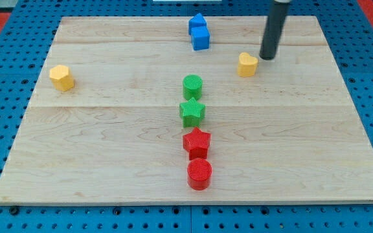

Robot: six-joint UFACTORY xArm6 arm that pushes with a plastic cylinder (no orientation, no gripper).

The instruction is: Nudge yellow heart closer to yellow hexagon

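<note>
The yellow heart [247, 64] lies on the wooden board at the view's upper right. The yellow hexagon [62, 77] lies far off at the view's left. My tip [267, 57] stands just to the right of the yellow heart and slightly above it in the view, close by with a small gap. The dark rod rises from the tip out of the view's top edge.
Two blue blocks [199, 32] touch each other at top centre. A green cylinder [192, 86] and a green star [192, 112] sit mid-board, with a red star [197, 142] and a red cylinder [199, 173] below them. The board [109, 162] lies on a blue pegboard.
</note>
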